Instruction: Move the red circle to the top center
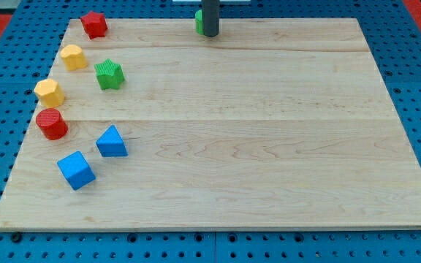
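The dark rod's lower end, my tip [209,34], rests at the top centre of the pale wooden table [269,146], touching a partly hidden green block [198,22] on the view's left of it; it has no fingers and holds nothing. The red circle block [51,124] sits well apart at the left edge, below a yellow hexagonal block [49,91] and up-left of a blue cube [76,170].

Left side: red star [93,24], green star [110,74], blue cube [76,170].
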You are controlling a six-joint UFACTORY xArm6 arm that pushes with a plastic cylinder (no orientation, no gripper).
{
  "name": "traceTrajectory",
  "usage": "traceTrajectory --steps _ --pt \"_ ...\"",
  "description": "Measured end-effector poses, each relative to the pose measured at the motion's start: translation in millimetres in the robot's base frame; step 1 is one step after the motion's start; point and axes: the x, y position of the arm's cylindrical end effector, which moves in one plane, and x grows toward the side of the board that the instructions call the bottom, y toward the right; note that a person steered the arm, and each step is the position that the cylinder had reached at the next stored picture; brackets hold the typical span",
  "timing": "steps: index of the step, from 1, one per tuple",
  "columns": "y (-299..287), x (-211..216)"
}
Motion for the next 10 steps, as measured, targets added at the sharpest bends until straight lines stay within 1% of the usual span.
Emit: traceTrajectory --steps 1,2,3,4,5,6,7,8,9,10 --pt "-16 29" --pt "-78 38" --pt "-94 38" --pt "-95 38" --pt "-99 54" --pt "-159 66" --pt "-202 87" --pt "-196 123" --pt "-183 176" --pt "-190 232"
